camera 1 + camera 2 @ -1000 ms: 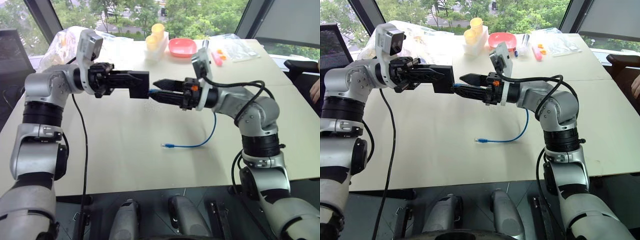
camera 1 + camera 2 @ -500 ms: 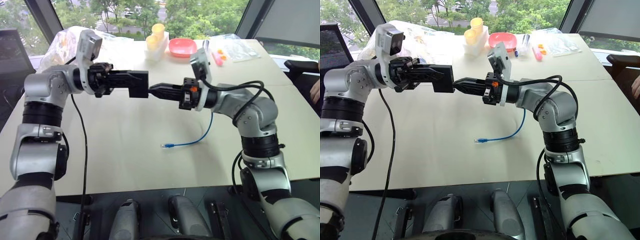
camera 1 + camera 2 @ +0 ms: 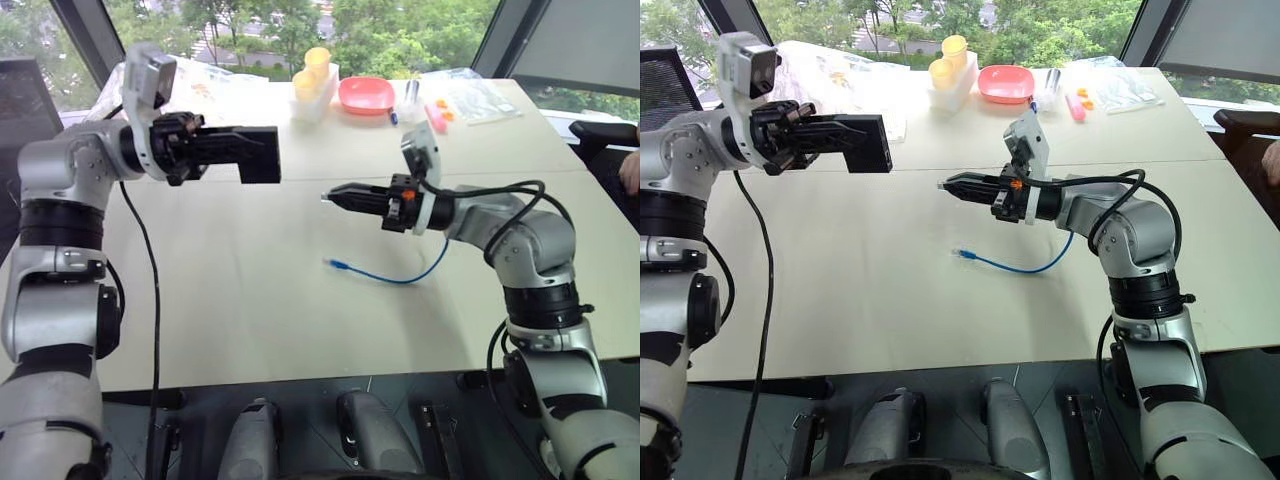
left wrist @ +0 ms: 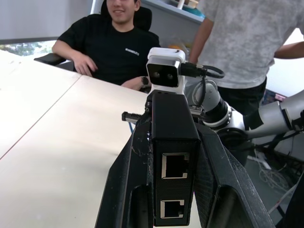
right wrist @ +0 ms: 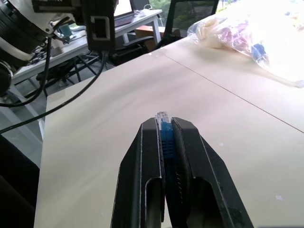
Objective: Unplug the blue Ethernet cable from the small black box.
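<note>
Your left gripper (image 3: 232, 156) is clamped on the small black box (image 3: 258, 155), held in the air over the table's (image 3: 250, 310) left half, ports facing right; both ports look empty in the left wrist view. Your right gripper (image 3: 336, 198) is pinched on one clear plug of the blue Ethernet cable (image 3: 400, 277), plug tip poking past the fingertips, well apart from the box. The rest of the cable sags to the table and curls left, its other plug lying loose near the table's middle.

Clutter sits at the far edge: a pink bowl (image 3: 364, 94), yellow cups (image 3: 310, 72) in a white holder, clear plastic bags (image 3: 475, 98) to the far right and more bags at the far left behind your left arm. Nothing stands between box and plug. A thick black cable (image 3: 154, 300) hangs off your left arm toward the near edge. A person's hand (image 3: 630, 172) shows at the right edge. Two people sit and stand past the table's right side in the left wrist view. The table's centre and near part give you open room.
</note>
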Robot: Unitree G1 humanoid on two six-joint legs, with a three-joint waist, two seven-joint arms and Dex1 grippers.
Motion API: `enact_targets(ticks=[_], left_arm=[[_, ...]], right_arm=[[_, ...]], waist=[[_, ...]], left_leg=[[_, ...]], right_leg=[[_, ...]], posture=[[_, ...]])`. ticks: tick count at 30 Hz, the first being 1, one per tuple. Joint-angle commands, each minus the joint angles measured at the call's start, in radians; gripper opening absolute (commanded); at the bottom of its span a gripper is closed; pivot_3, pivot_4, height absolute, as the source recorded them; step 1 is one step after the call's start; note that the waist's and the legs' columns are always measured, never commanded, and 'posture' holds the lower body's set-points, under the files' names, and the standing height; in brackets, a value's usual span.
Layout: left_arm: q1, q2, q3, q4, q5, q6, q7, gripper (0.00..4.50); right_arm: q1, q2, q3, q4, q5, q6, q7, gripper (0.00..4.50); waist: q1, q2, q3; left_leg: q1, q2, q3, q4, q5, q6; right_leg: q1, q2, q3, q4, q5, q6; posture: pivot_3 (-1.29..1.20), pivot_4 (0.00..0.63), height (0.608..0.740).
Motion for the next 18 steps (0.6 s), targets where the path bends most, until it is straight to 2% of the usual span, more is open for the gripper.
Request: enact_targets(ticks=[1,5,8,10,12,15,18], left_arm=[[0.010,-0.013,0.024,-0.032,0.028,-0.041,0.032,0.50],[0.098,-0.087,0.016,-0.071,0.110,-0.158,0.162,0.50],[0.183,-0.153,0.021,-0.104,0.166,-0.249,0.281,0.50],[0.218,-0.189,0.036,-0.118,0.184,-0.280,0.354,0.50],[0.250,-0.228,0.057,-0.126,0.206,-0.329,0.444,0.50],[0.271,-0.268,0.081,-0.120,0.234,-0.387,0.555,0.50],[0.306,-0.324,0.099,-0.061,0.296,-0.503,0.717,0.50]], right_arm=[[0.004,0.029,0.025,0.108,-0.163,-0.159,-0.132,0.09],[0.017,0.071,0.100,0.465,-0.421,-0.448,-0.312,0.09],[0.023,0.099,0.088,0.633,-0.495,-0.624,-0.383,1.13],[0.025,0.116,0.068,0.675,-0.509,-0.676,-0.411,2.12],[0.037,0.128,0.045,0.651,-0.512,-0.705,-0.439,3.19],[0.065,0.142,0.015,0.567,-0.482,-0.701,-0.429,4.46],[0.158,0.172,-0.037,0.319,-0.371,-0.620,-0.408,4.46]], waist=[[0.001,0.000,0.000],[0.005,-0.001,-0.001],[0.005,0.000,-0.001],[0.003,-0.001,-0.001],[0.003,-0.001,-0.001],[0.002,-0.001,-0.001],[0.005,0.000,-0.001]], left_leg=[[0.000,0.000,0.000,0.000,0.000,0.000],[0.002,0.000,0.001,0.000,0.000,0.000],[0.000,-0.001,0.001,0.001,0.000,0.000],[-0.001,-0.001,0.002,0.001,0.000,0.000],[-0.001,0.000,0.002,0.001,0.000,0.000],[0.000,0.000,0.002,0.001,0.000,0.000],[0.001,0.000,0.002,0.001,0.000,0.000]], right_leg=[[0.000,0.000,0.000,0.000,0.000,0.000],[0.002,0.000,0.000,-0.001,0.000,0.000],[0.001,-0.001,0.001,-0.001,0.000,0.000],[0.000,-0.002,0.002,-0.001,0.000,0.000],[0.000,-0.001,0.002,-0.001,0.001,0.001],[0.000,-0.001,0.002,0.000,0.001,0.001],[0.001,-0.001,0.002,0.000,0.001,0.001]], posture=[[0.00,0.150,0.737],[0.00,0.150,0.737],[0.00,0.150,0.737],[0.00,0.150,0.737],[0.00,0.150,0.737],[0.00,0.150,0.737],[0.00,0.150,0.737]])
